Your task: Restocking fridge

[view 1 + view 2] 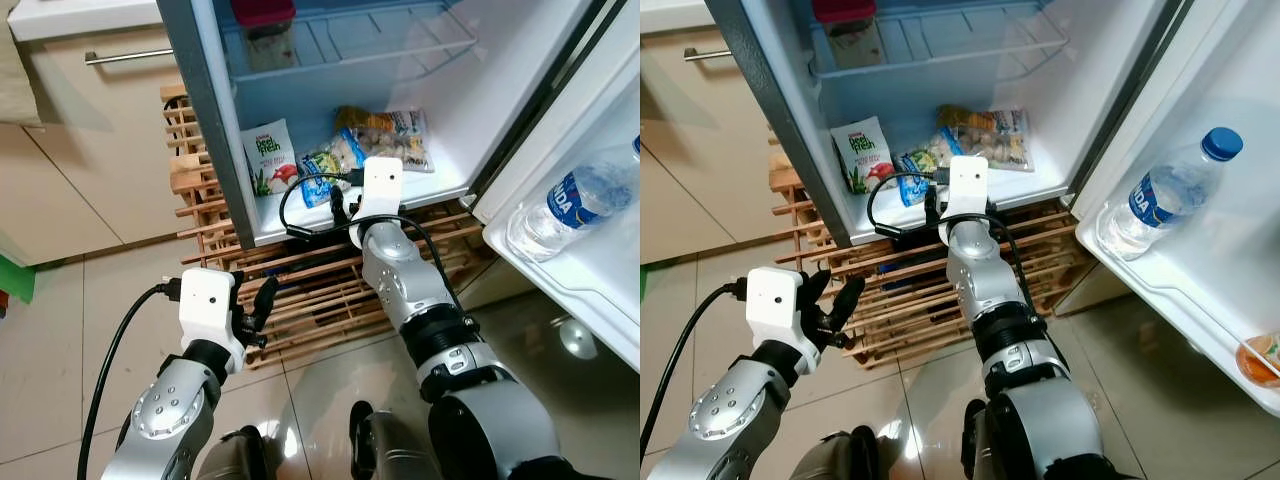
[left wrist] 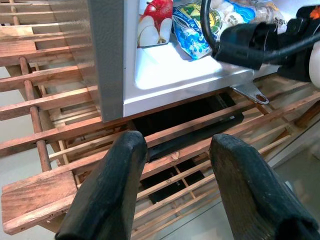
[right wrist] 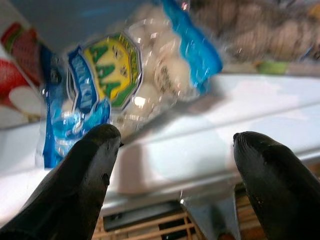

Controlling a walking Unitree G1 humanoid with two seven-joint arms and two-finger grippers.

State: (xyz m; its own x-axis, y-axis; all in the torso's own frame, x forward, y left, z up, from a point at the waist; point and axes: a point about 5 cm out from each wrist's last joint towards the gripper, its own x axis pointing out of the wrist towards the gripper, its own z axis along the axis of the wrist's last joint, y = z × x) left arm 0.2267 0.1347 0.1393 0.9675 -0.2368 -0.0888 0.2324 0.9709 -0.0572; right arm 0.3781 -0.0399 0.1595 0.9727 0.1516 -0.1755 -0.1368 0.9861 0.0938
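Fridge (image 1: 215,150): standing open on a wooden rack (image 1: 300,290), its door (image 1: 1230,270) swung out to the right
Right gripper (image 3: 175,165): reaching to the front lip of the bottom shelf (image 3: 210,135), fingers (image 3: 85,175) spread apart and holding nothing
Blue bag (image 3: 120,85): lying on the bottom shelf just beyond the right gripper's fingertips, apart from them; round white pieces showing through the film
Carton (image 1: 270,155): leaning upright at the left of the same shelf, beside the blue bag, with red fruit printed on it
Clear bag (image 1: 390,135): lying flat behind and to the right of the blue bag
Cable (image 1: 300,205): looping off the right wrist in front of the shelf edge, crossing the left wrist view's sight of the blue bag
Left gripper (image 2: 175,170): hanging low before the rack, fingers (image 2: 115,185) parted and empty
Upper shelf (image 1: 350,45): carrying a container with a dark red lid (image 1: 265,20)
Bottle (image 1: 1170,190): standing upright in the door tray, blue cap up
Cabinet (image 1: 90,130): standing left of the fridge
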